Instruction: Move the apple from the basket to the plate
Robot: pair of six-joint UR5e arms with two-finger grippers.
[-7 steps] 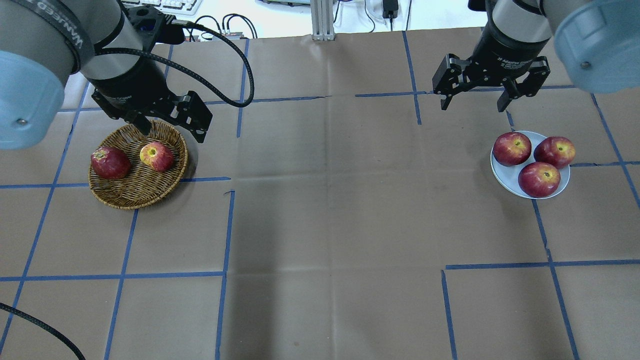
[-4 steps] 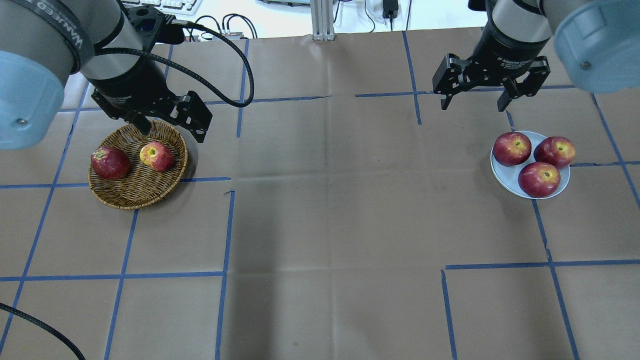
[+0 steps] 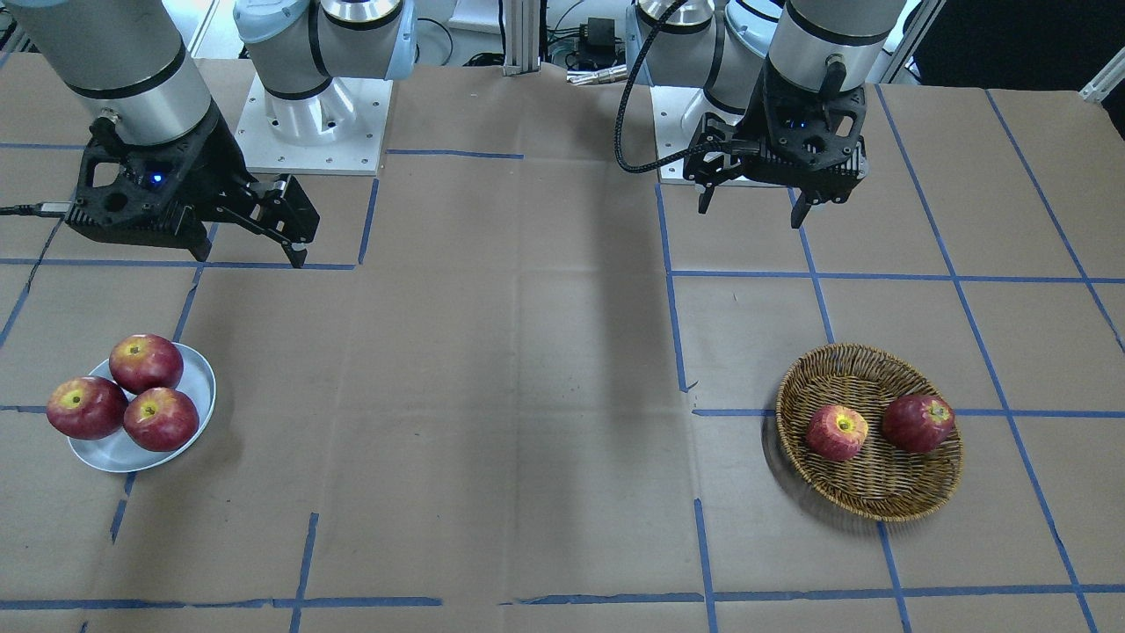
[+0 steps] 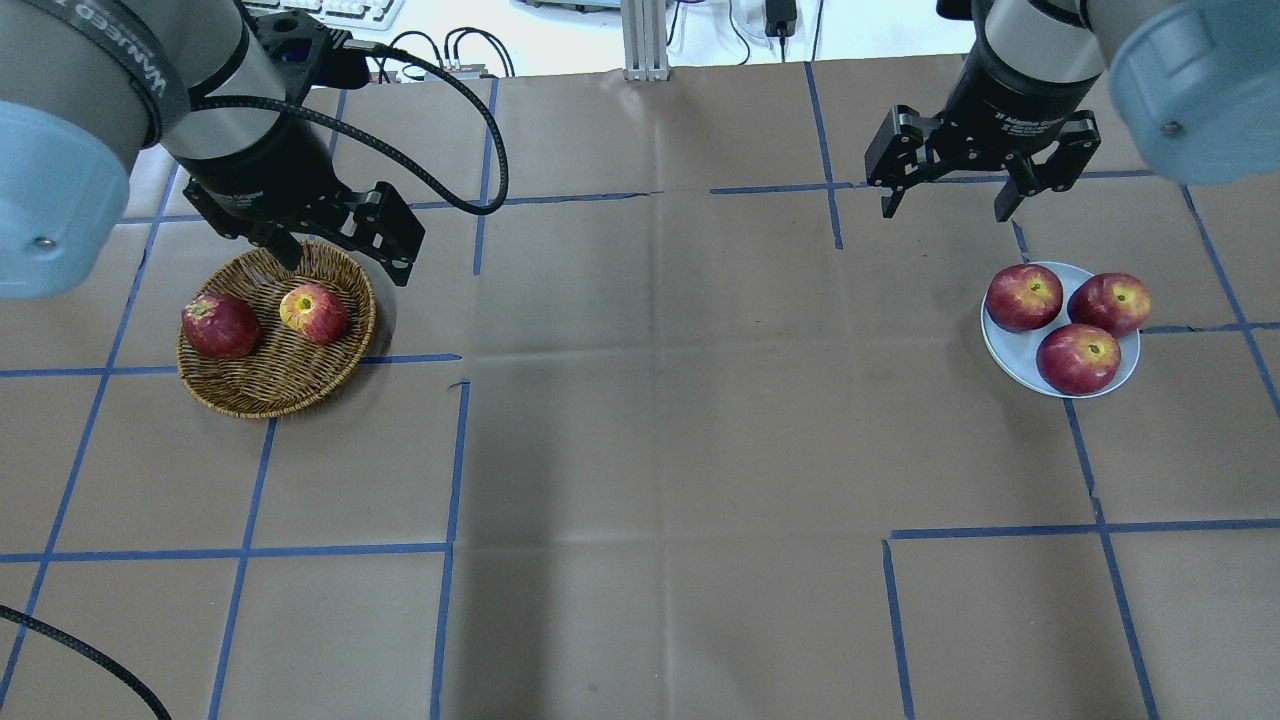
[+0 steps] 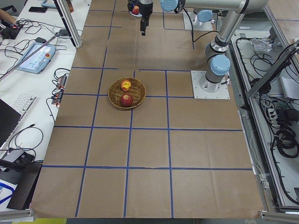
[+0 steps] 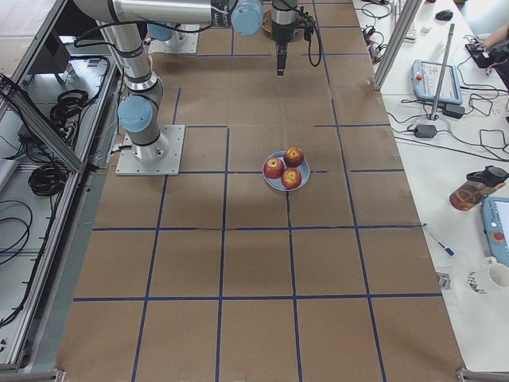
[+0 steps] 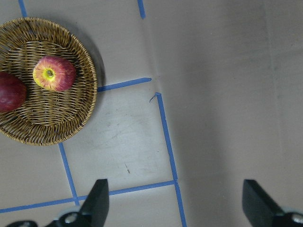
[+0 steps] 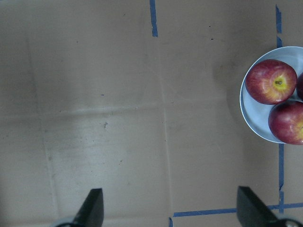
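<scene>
The pinkish-red apple with a yellow-green hollow lies in the round wicker basket, to the right of a darker red apple. It also shows in the front view and the left wrist view. My left gripper is open and empty, raised over the table to the near right of the basket. The pale plate holds three dark red apples. My right gripper is open and empty, raised over the table to the near left of the plate.
Brown paper with blue tape lines covers the table. A black cable loops from the left wrist. The robot bases stand at the near edge. An aluminium post stands at the far edge.
</scene>
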